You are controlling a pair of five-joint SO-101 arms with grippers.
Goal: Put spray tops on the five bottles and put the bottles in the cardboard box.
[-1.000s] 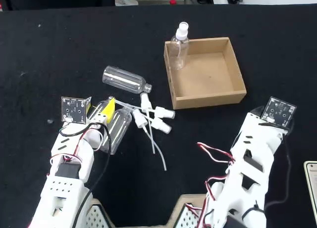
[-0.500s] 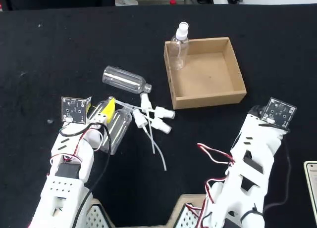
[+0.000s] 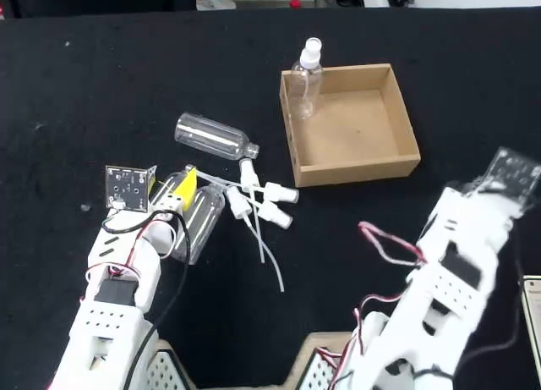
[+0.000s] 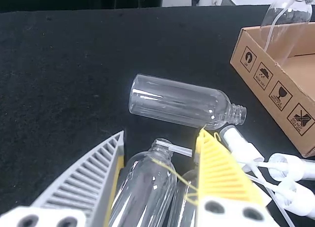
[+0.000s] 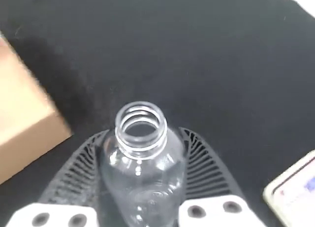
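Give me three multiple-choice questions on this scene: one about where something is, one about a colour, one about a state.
1. Where is the bottle with a spray top?
A) lying on the table
B) standing in the cardboard box
C) in an end effector
2. One finger of the left end effector is:
A) yellow
B) red
C) blue
3. The bottle in the right end effector has:
A) a spray top on
B) a bare open neck
C) a cork

1 B: it stands upright in a box corner. 2 A: the left wrist view shows yellow. 3 B: its threads are bare.
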